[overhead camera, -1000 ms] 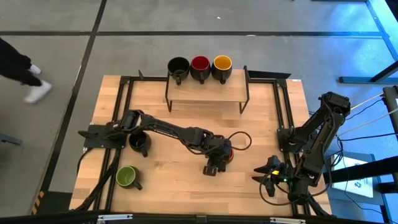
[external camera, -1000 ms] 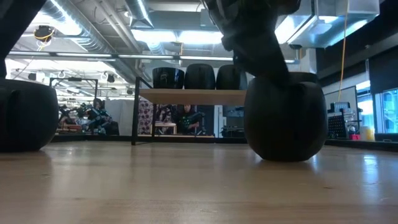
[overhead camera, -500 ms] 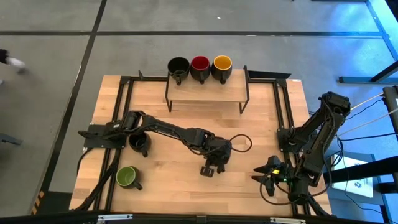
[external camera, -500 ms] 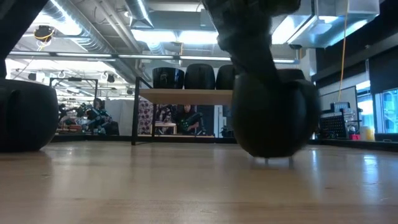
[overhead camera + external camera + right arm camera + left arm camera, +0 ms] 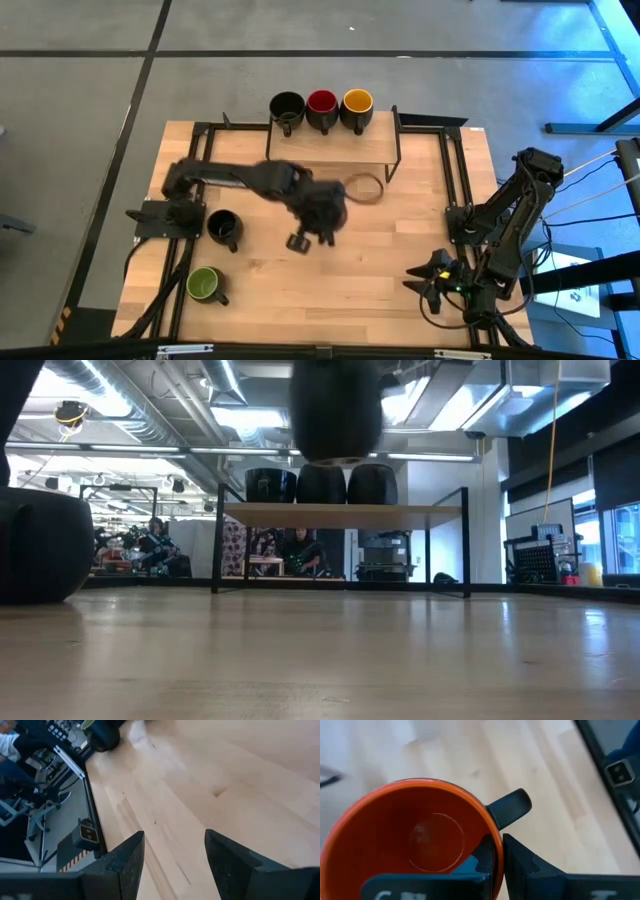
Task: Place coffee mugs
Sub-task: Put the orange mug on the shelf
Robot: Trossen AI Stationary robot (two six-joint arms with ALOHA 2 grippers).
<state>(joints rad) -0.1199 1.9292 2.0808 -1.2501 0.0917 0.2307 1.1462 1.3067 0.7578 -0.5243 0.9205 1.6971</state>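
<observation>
1. Closest to the surface's front edge, the green-lined mug (image 5: 203, 284) sits at the front left, handle turned toward the middle of the surface (image 5: 380, 290).
2. At the front right corner, the right tool (image 5: 432, 283) is parked well above the wood, and its wrist view shows both dark fingers (image 5: 126, 856) spread apart with only bare boards between them. Nothing held there.
3. Just behind the green one, a black-lined mug (image 5: 223, 229) stands on the left side, near the left arm's base.
4. Now the action: mid-surface, the left tool (image 5: 322, 218) is up in the air, and it has the orange-red mug (image 5: 417, 841)! The wrist view shows the fingers (image 5: 520, 865) clenched on the rim, one inside the orange wall and one outside, right beside the dark handle.
5. From surface level, that mug's dark bottom (image 5: 335, 410) hangs clear above the wood, higher than the shelf top.
6. A loop of cable (image 5: 365, 186) trails behind the left arm, in front of the rack.
7. At the back, a wooden shelf on a black frame (image 5: 333, 150) carries three mugs in a row along its rear edge: black-lined (image 5: 287, 106), dark red (image 5: 321, 103) and yellow (image 5: 357, 102), touching or nearly so.
</observation>
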